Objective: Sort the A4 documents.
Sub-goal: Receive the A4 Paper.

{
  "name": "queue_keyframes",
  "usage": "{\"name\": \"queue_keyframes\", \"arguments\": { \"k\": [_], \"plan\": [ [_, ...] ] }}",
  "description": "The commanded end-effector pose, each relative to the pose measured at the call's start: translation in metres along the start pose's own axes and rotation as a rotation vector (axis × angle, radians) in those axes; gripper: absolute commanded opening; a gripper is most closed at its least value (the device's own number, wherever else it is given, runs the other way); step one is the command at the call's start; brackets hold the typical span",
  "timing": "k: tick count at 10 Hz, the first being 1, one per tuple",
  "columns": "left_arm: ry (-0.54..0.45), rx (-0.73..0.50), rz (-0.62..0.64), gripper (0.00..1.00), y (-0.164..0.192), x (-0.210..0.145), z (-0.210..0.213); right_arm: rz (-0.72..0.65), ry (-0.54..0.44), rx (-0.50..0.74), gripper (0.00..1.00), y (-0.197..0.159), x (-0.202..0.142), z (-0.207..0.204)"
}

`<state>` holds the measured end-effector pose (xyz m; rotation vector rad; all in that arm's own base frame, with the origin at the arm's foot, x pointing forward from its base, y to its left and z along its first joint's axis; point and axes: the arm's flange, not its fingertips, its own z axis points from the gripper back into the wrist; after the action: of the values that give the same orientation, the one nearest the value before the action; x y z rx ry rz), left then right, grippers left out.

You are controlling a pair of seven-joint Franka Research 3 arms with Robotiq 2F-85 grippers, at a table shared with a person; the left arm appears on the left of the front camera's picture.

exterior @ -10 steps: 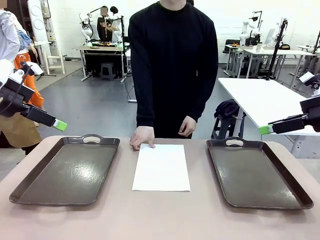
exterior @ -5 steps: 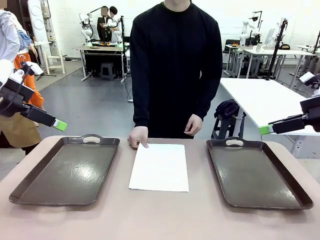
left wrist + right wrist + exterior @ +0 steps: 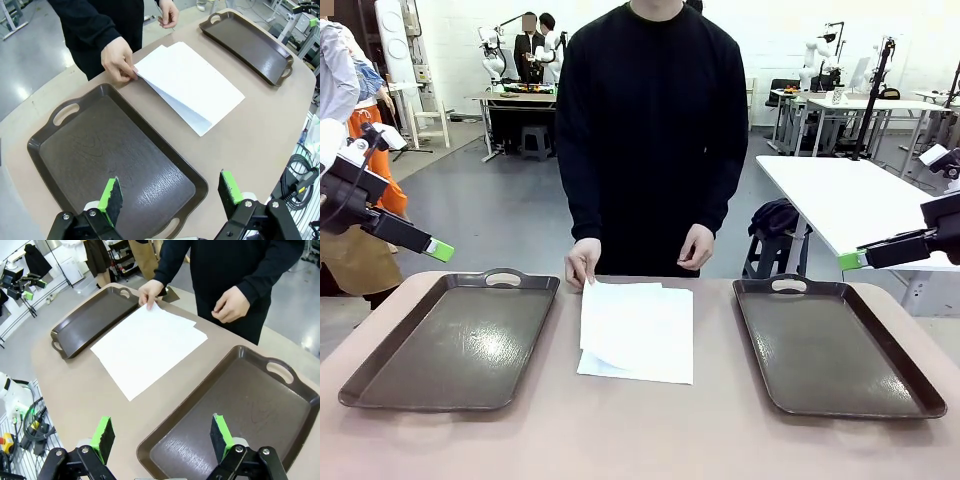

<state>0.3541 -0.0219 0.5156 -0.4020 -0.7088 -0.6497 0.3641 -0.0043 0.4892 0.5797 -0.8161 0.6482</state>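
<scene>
Stage: we judge sorting not yet begun | sheets point(image 3: 638, 335) fanned on table point(image 3: 640, 435) between left tray point(image 3: 450, 345) and right tray point(image 3: 830, 350), both bare | hand point(image 3: 582, 262) at top sheet's corner | left gripper point(image 3: 170, 191) spread | right gripper point(image 3: 161, 434) spread, neither holding anything | we count all sheets left.

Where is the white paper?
The white paper lies mid-table in the front view, between the left tray and the right tray, a person's hand at its far left corner.
</scene>
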Motion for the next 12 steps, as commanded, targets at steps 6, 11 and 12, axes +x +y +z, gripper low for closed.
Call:
{"name": "queue_keyframes", "arguments": {
  "k": [6, 11, 12],
  "plan": [
    [-0.004, -0.01, -0.006, 1.0, 0.0023, -0.001, -0.0009, 0.012, -0.01, 0.012, 1.0, -0.0043, 0.002, -0.0036],
    [-0.004, -0.01, -0.006, 1.0, 0.0023, -0.001, -0.0009, 0.012, -0.01, 0.012, 1.0, -0.0043, 0.002, -0.0036],
    [-0.004, -0.01, -0.006, 1.0, 0.0023, -0.001, -0.0009, 0.012, -0.01, 0.012, 1.0, -0.0043, 0.002, -0.0036]
  ]
}}
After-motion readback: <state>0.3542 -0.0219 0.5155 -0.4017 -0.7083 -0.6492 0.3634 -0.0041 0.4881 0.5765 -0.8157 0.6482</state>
